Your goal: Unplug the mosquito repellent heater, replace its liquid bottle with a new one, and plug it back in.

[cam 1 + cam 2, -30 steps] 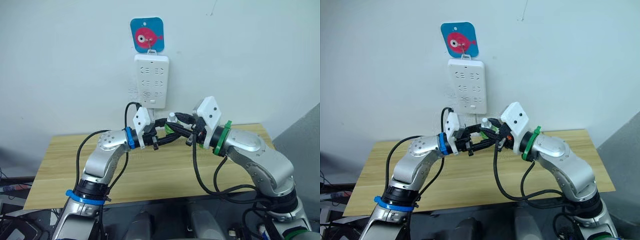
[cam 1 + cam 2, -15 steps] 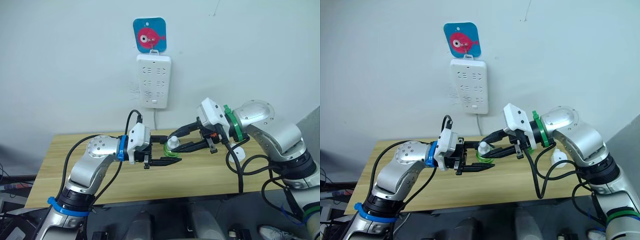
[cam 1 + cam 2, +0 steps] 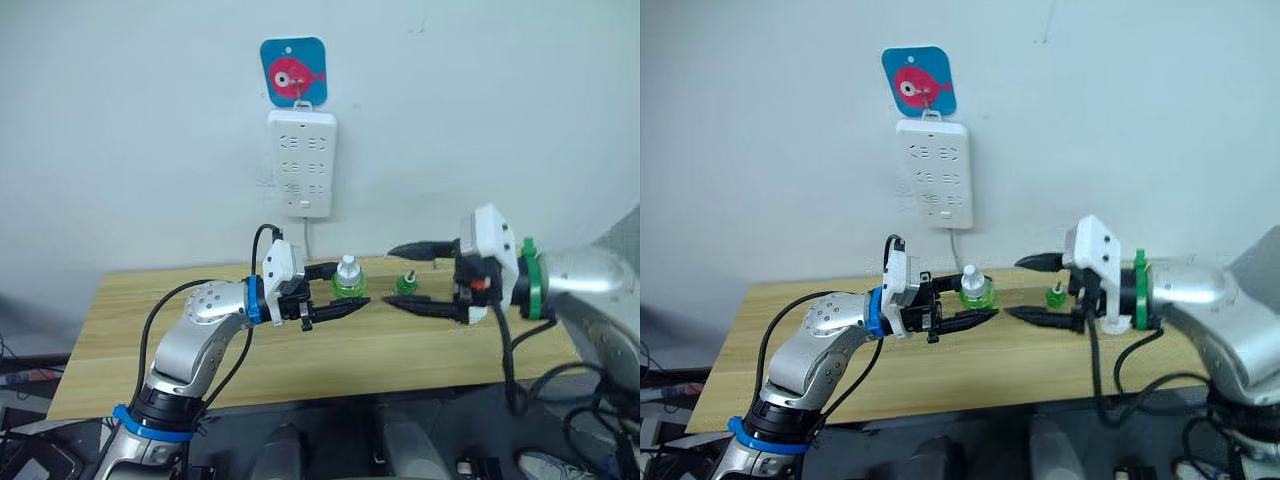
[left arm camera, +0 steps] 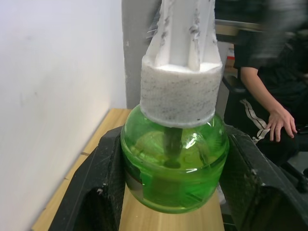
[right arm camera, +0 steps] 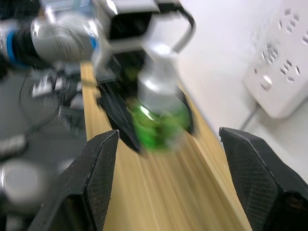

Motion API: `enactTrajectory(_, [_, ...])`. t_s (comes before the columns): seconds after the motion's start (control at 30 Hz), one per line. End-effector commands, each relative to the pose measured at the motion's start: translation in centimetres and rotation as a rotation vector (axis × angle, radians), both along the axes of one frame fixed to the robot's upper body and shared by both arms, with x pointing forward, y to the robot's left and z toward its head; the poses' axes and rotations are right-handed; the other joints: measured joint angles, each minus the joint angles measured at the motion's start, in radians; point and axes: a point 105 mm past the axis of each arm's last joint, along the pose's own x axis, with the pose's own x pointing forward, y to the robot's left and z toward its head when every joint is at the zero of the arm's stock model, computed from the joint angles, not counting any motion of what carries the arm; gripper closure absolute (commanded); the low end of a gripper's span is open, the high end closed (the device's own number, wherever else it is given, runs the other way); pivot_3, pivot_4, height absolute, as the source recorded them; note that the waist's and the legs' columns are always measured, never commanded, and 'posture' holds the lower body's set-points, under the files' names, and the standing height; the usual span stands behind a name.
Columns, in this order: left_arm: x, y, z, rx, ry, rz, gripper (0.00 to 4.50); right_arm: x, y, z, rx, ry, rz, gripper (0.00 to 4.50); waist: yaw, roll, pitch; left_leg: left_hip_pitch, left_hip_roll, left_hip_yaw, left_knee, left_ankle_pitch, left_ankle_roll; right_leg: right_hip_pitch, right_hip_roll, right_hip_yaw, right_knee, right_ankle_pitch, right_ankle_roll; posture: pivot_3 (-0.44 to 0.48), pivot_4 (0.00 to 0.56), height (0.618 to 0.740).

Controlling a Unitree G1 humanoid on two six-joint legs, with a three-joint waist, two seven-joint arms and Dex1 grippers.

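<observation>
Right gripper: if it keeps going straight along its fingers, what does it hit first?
Probably the capped green bottle held in the left gripper, dead ahead between the right gripper's open fingers. Depth is unclear.

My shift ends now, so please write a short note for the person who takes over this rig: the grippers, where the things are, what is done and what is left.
Left gripper: jaws shut on the new one, white cap on.
Right gripper: jaws open, holding nothing, facing the left gripper over the table.
Its liquid bottle stands on the table, out of the heater.
The mosquito repellent heater lies on the table by the right wrist, partly hidden.
Done: heater unplugged from the power strip, old bottle out.
Left: uncap the new one, fit it, plug in.
</observation>
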Motion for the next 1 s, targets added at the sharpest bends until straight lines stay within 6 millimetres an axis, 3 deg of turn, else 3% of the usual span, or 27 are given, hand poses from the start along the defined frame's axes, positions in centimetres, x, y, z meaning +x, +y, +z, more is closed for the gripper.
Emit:
enactTrajectory(0.03, [-0.1,-0.5,1.0,-0.017,-0.015,-0.028,2.20,1.1,1.4,0.6,0.044,-0.096,-0.126,1.03,-0.004,0.000,0.000,0.001,0.000,0.001,0.000,0.000,0.000,0.001,0.001,0.001,0.000,0.000,0.000,-0.201,0.141,0.730])
enactTrajectory(0.3, [-0.2,-0.9,1.0,-0.008,-0.023,-0.052,2.20,3.3,4.0,0.7,0.101,-0.100,-0.177,1.03,-0.012,0.001,-0.001,0.002,0.000,0.002,0.000,0.000,0.000,0.004,0.005,0.000,-0.002,0.000,0.000,-0.197,0.134,0.730])
enactTrajectory(0.5, [-0.4,-0.7,0.9,-0.013,-0.018,-0.039,2.20,3.4,0.9,1.1,0.099,-0.034,-0.189,1.03,-0.010,0.001,-0.001,0.002,-0.001,-0.001,0.000,0.000,0.000,0.004,0.004,0.000,-0.003,0.000,0.000,-0.191,0.132,0.730])
enactTrajectory(0.77, [-0.2,-0.5,0.9,-0.012,-0.018,-0.023,2.20,1.8,-2.7,1.0,-0.003,0.032,-0.165,1.03,-0.012,0.001,-0.001,0.003,-0.001,0.002,0.000,0.000,0.000,0.006,0.005,0.000,-0.003,0.000,0.000,-0.199,0.128,0.730])
enactTrajectory(0.87, [0.0,-0.5,1.0,-0.013,-0.019,-0.021,2.20,0.7,-2.2,0.8,-0.040,0.035,-0.111,1.03,-0.016,0.001,-0.001,0.005,0.000,0.003,-0.001,0.000,0.001,0.007,0.006,0.000,-0.003,-0.001,0.000,-0.201,0.126,0.730])
enactTrajectory(1.0, [0.0,-0.6,1.1,-0.014,-0.023,-0.025,2.20,0.8,0.4,1.2,0.004,-0.017,-0.095,1.03,-0.021,0.001,-0.001,0.005,0.000,0.004,-0.001,0.000,0.000,0.007,0.006,0.000,-0.003,-0.001,0.001,-0.204,0.123,0.730])
